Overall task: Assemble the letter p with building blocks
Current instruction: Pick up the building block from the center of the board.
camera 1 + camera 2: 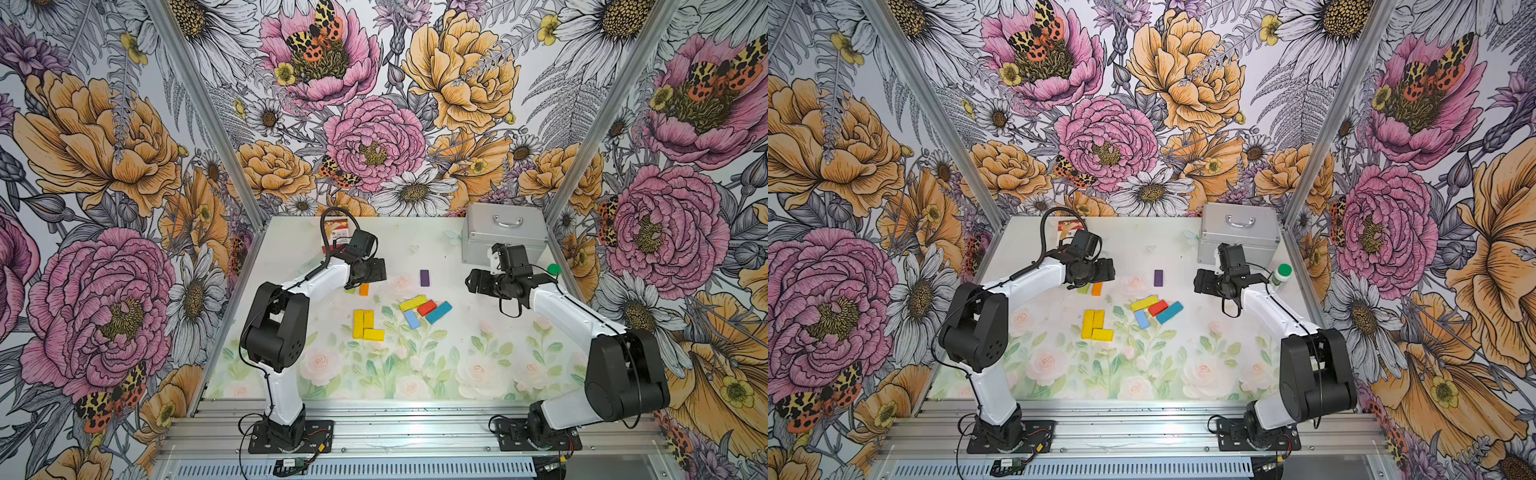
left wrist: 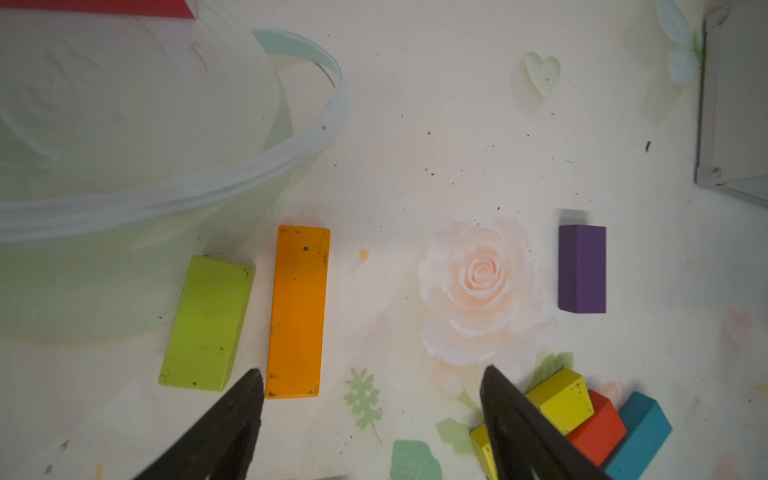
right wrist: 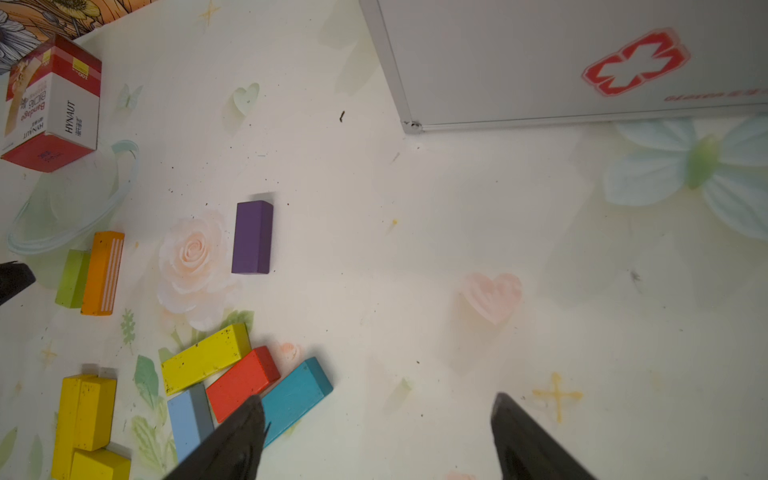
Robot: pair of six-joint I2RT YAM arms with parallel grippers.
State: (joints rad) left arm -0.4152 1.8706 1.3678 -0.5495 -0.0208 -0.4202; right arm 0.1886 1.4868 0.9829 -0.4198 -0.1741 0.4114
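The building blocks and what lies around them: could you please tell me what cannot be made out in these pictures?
- Green block: in both top views, mostly hidden under the left gripper.
- Three-block yellow group: right wrist view, cut off by the bottom edge.
- Card box: top views, partly behind the left arm's wrist and cable.
- Green-capped bottle: label too small to read.
- First-aid case: red lettering blurred, cut by the edge.

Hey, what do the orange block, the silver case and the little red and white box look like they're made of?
Orange block: probably painted wood; matte coat, chipped dark at corners.
Silver case: looks like aluminium; dull grey panels, metal edge trim, bright handle.
Red and white box: printed cardboard, slightly glossy; sharp folded edges, printed text.
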